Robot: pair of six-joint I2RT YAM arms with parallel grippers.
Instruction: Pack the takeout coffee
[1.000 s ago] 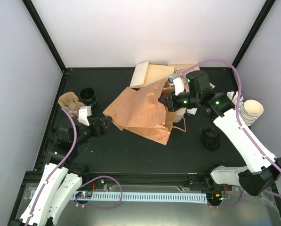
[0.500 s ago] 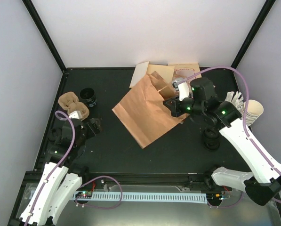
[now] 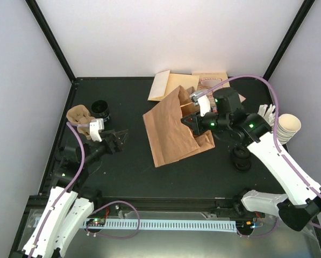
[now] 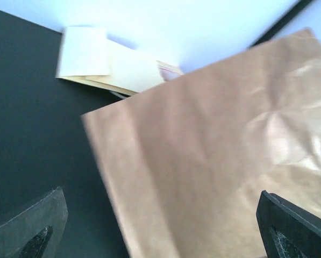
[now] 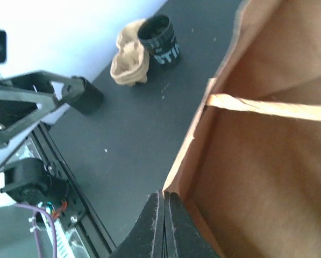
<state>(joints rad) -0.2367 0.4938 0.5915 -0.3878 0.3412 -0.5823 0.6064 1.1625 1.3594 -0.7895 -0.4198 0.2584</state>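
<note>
**Bag swung round, coffee out of sight**

Since a second ago the bag (image 3: 171,134) has swung round in the air and now hangs tilted over table centre. The right gripper (image 3: 189,121) is pinched tight on the bag's rim at its 3 o'clock side. The left gripper (image 3: 121,137) gapes empty at the bag's 9 o'clock. I'd hold the mouth wide and steady, bracing the near wall with the left. I can't find the coffee in any view, so I can't place it against either gripper.

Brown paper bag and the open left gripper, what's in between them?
Only bare black tabletop lies between the left gripper and the brown paper bag; the top view shows it.
</note>
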